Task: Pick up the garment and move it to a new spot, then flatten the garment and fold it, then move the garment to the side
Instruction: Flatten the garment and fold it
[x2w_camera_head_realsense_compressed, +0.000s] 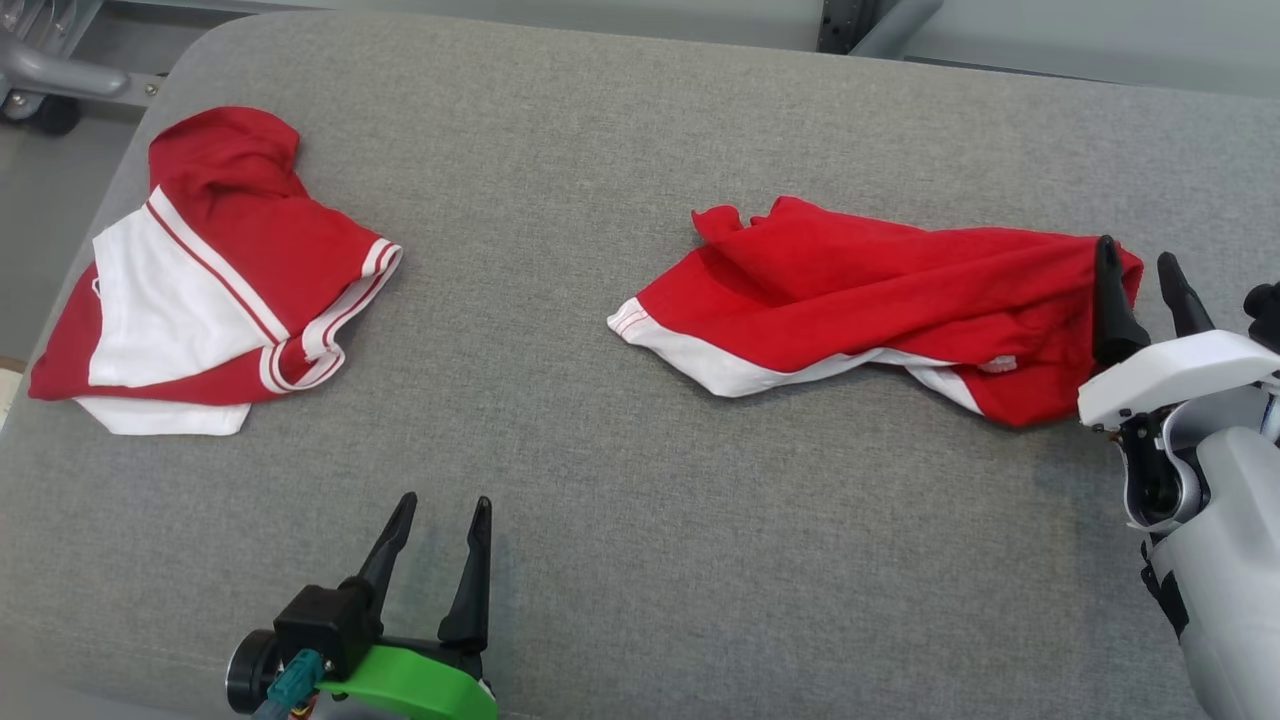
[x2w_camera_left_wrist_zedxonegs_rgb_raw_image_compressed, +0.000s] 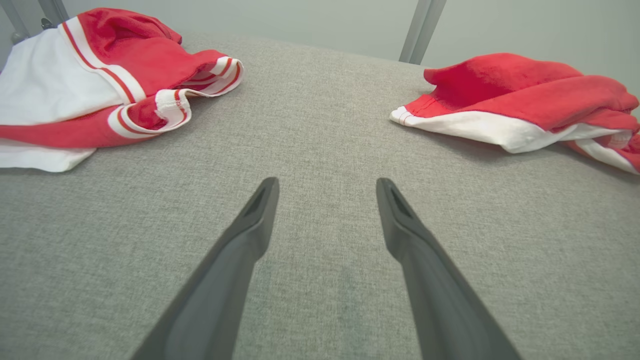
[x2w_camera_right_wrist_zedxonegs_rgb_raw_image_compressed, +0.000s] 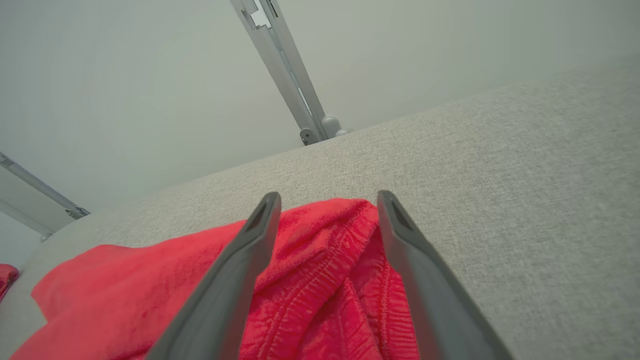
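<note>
garment: red with a white edge, the garment (x2w_camera_head_realsense_compressed: 860, 290) lies crumpled and drawn out sideways on the gray tabletop (x2w_camera_head_realsense_compressed: 600, 520), at about 3 o'clock in the head view, its white edge toward 6 o'clock.
right jaws: the right jaws stand apart at the garment's 3 o'clock end; one finger (x2w_camera_head_realsense_compressed: 1112, 300) is over the red cloth, the other just past its edge. In the right wrist view the gathered red band (x2w_camera_right_wrist_zedxonegs_rgb_raw_image_compressed: 320, 280) lies between them, not pinched.
left jaws: the left jaws stand apart and empty over the tabletop at about 7 o'clock in the head view, tips toward 12 o'clock.
second garment: a second garment (x2w_camera_head_realsense_compressed: 220, 280), red and white, lies bunched at 9 to 10 o'clock, well apart from the first, a white panel facing up.
</note>
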